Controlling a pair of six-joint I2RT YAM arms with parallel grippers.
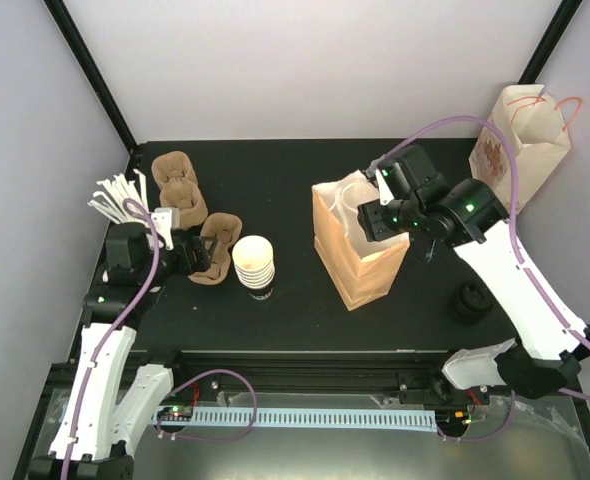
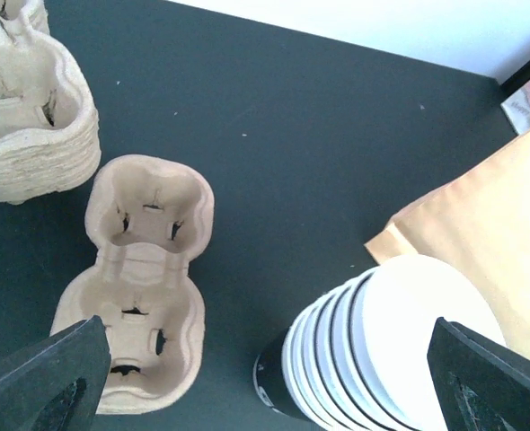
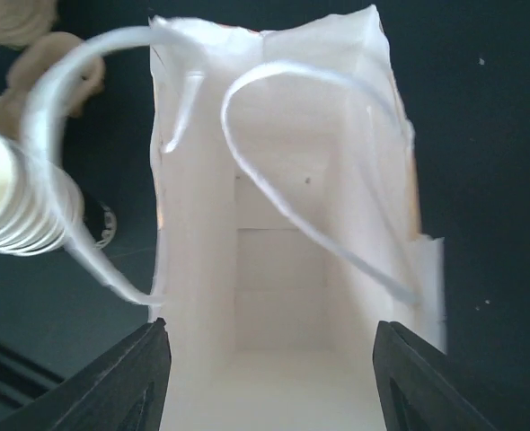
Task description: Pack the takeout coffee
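Top external: high behind, looking down on whole table point(image 1: 275, 180).
Left wrist: close above cup stack point(image 2: 400, 350).
Right wrist: close, into bag point(image 3: 283, 269).
Shared: cup stack, all views.

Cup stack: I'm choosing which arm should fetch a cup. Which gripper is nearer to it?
Left. The left gripper hovers just left of the cup stack, over a cup carrier; the right gripper is farther off, above the open paper bag.

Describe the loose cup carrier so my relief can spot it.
On the left half of the black table, find the stack of white cups. Just left of it lies the loose carrier, a brown two-pocket tray; unlike the carriers behind it, it isn't piled up.
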